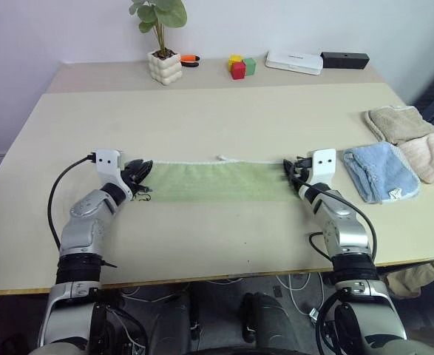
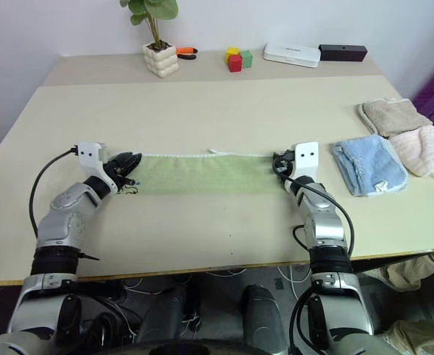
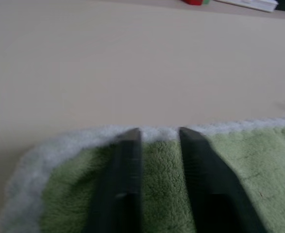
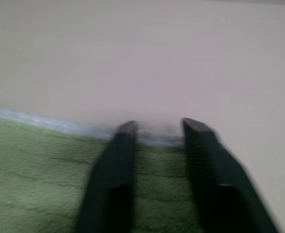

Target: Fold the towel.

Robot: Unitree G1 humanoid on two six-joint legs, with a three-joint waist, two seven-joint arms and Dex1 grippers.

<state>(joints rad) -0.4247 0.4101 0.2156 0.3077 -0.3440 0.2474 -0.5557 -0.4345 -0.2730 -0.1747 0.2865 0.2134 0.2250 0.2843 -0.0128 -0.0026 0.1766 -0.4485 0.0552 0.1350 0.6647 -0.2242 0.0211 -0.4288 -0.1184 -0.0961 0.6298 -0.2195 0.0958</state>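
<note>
As towel [image 1: 217,182] lies flat, long axis crosswise: left gripper [image 1: 137,171] at its left end, right gripper [image 1: 295,171] at right end, both parted, gripping nothing.

We are finding no legible text, label, brand, number or sign in any view. We are seeing a small tag on the light blue terry towel [image 1: 381,171] at the right of the table, but any print on it is too small to read.
</note>
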